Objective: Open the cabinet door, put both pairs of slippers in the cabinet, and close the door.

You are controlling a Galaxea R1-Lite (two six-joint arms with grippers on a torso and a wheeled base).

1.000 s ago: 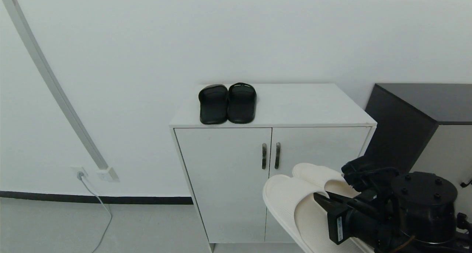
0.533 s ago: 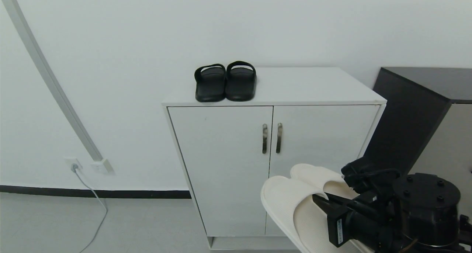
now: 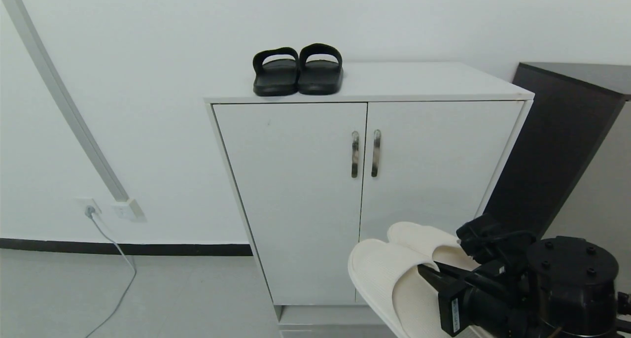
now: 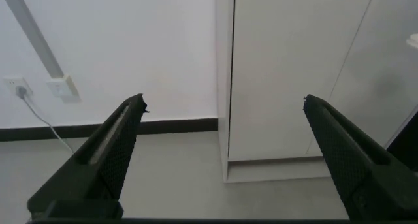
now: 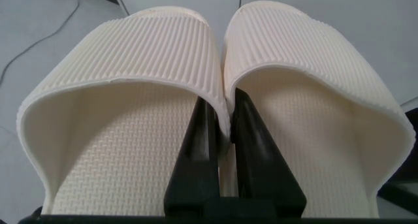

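The right gripper (image 5: 225, 113) has its jaws drawn nearly together, pinching the touching inner walls of a pair of cream ribbed fabric slippers (image 5: 163, 67), held side by side before the lower right door of the white two-door cabinet (image 3: 296, 205); both doors are closed. A pair of black rubber slide slippers (image 3: 297, 72) sits at the cabinet top's front edge, towards its left corner. The left gripper (image 4: 223, 101) has its jaws spread wide with nothing between them, near the cabinet's lower left corner.

Counts by kind, left to right.
Two pairs of slippers made four: one black pair (image 3: 297, 71) far, one cream pair (image 3: 379, 269) near right. One white cabinet (image 3: 419, 79) had two doors (image 3: 296, 200) and two handles (image 3: 354, 154); one dark cabinet (image 3: 552, 146) stood right, two wall sockets (image 3: 127, 210) left.
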